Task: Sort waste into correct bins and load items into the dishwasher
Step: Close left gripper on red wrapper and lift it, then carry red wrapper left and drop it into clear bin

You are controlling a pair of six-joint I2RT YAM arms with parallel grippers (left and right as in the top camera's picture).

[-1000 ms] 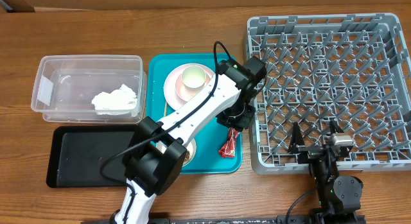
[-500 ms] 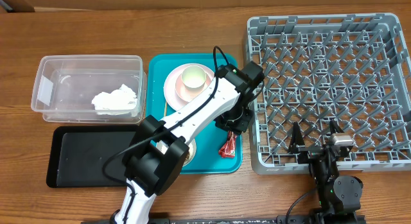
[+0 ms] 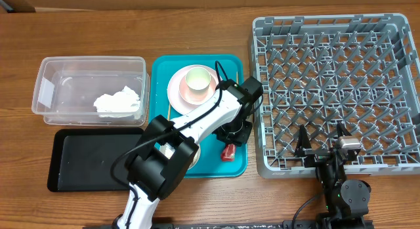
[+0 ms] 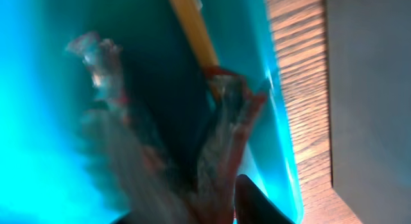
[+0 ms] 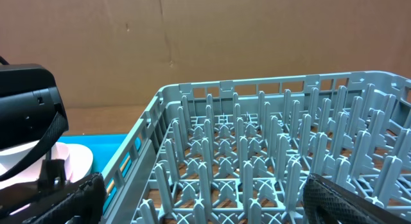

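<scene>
The red wrapper [image 3: 228, 152] lies on the teal tray [image 3: 161, 68] near its right edge, close to 1 chopstick [image 4: 192, 31]; the left claw [image 3: 231, 141] is down right over it, but the wrist view is too blurred to tell whether its fingers are clamped on the foil or apart; further back on the tray a green bowl [image 3: 197, 81] sits on the plate [image 3: 176, 92]; the napkin [image 3: 118, 101] lies in the clear tub [image 3: 46, 91] to the left, with the black tray [image 3: 85, 160] in front of it; the right claw [image 5: 209, 198] is spread wide with nothing in it, at the near edge of the rack [image 3: 335, 78] on the worktop [image 3: 197, 19].
</scene>
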